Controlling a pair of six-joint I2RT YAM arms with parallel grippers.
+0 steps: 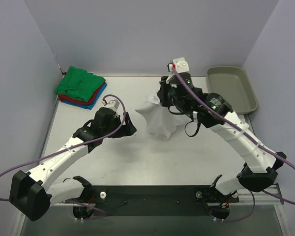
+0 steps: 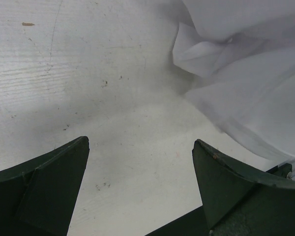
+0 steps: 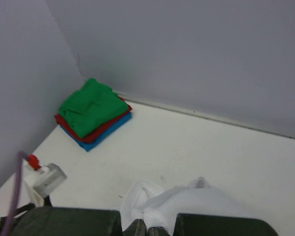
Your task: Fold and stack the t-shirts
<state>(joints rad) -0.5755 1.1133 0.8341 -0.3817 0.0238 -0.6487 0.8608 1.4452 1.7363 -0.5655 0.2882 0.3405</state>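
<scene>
Done: your stack of folded green, red and blue tees sits in the far-left corner of the desk.
Left to do: the white tee is bunched mid-desk, unfolded and unstacked.
Right end effector: clamped on the white tee's top.
Left end effector: fingers spread, empty, just beside the tee.

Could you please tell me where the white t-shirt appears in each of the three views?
Top external: the white t-shirt is bunched near the centre.
Left wrist: it fills the upper right.
Right wrist: bottom centre, in the right gripper.
Shared landmark: the folded stack, far-left corner in top and right-wrist views only.
</scene>
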